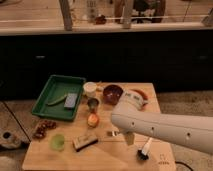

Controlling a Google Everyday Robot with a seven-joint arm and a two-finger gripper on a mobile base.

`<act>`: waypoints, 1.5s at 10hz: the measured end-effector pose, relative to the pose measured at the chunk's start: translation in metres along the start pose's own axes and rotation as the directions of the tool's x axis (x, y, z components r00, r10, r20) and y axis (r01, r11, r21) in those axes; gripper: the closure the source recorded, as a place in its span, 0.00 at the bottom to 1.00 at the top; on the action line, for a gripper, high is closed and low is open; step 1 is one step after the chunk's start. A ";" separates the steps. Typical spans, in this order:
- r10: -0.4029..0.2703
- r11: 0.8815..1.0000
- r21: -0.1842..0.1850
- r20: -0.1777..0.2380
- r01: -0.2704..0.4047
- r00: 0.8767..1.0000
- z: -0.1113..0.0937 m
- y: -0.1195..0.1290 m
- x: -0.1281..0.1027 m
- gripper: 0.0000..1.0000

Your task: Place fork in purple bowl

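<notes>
The silver fork [113,133] lies on the wooden table; only its left end shows, the rest is hidden under my arm. The purple bowl [113,93] stands at the back middle of the table, empty as far as I can see. My white arm reaches in from the right and covers the table's right half. My gripper [129,138] hangs below the arm's end, just right of the fork's visible end and well in front of the purple bowl.
An orange-red bowl [141,94] sits right of the purple bowl, partly behind my arm. A steel cup [93,103], white cup [90,88], orange fruit [93,119], green tray [45,102], green cup [58,142], brown block [85,141] and white-handled brush [145,149] share the table.
</notes>
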State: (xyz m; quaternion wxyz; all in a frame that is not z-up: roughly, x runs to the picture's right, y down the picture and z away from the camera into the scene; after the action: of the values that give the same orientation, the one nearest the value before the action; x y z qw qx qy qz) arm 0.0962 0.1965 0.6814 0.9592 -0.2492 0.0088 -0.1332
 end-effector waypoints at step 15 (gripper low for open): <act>0.148 0.987 0.040 0.101 -0.153 0.984 0.045 -0.016 0.002 0.20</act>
State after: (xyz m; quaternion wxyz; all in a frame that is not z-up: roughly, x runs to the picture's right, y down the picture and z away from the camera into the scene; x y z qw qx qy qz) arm 0.0977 0.2047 0.7288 0.9715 -0.2311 -0.0225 -0.0482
